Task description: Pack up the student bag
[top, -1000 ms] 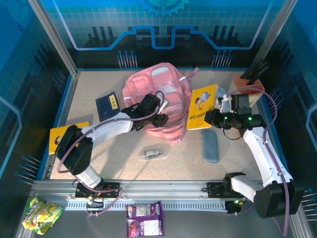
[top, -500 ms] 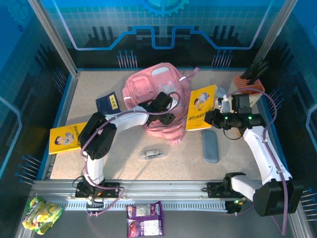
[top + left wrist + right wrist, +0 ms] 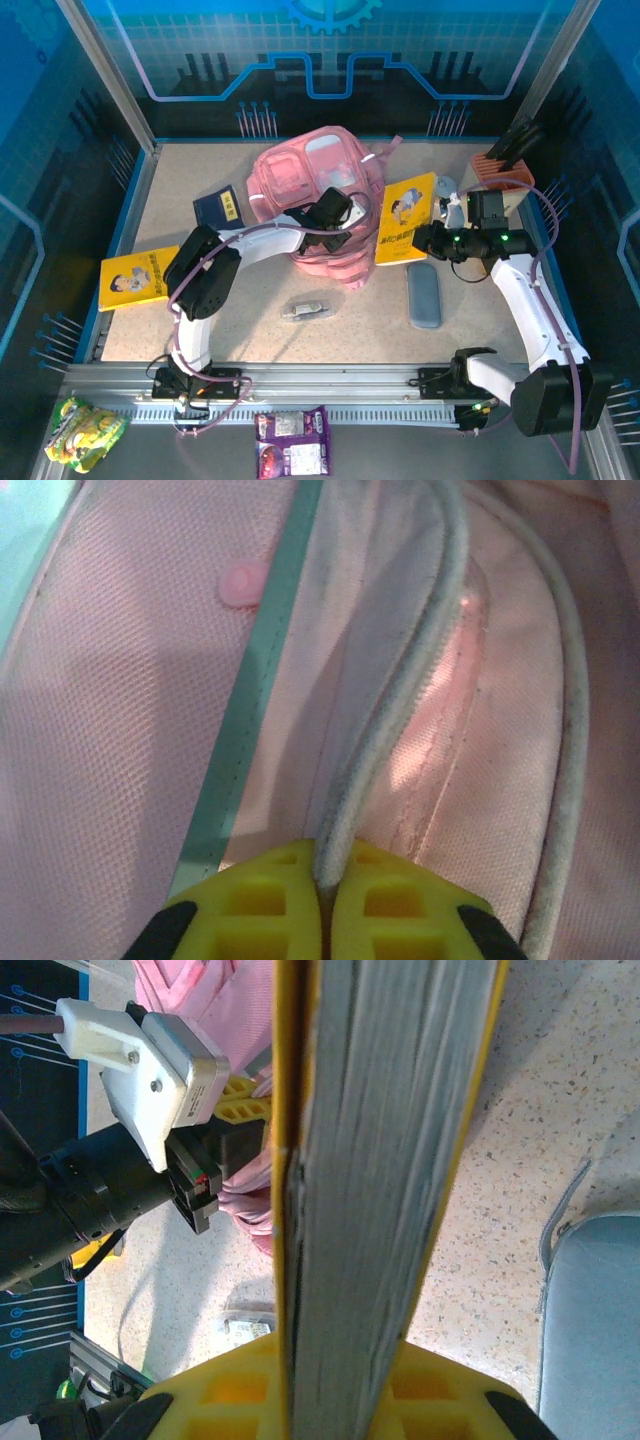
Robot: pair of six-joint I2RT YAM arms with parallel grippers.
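White arms [image 3: 525,300]; yellow fingers [image 3: 265,910]; mauve cables [image 3: 576,440]

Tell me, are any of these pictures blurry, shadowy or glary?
Top external view: sharp, evenly lit, soft shadows on the table. Left wrist view: the left hand is so close to the student bag that a broad shadow darkens the fabric, plus one glare spot. Right wrist view: the yellow book in the right hand is blurred, the table behind it crisp.
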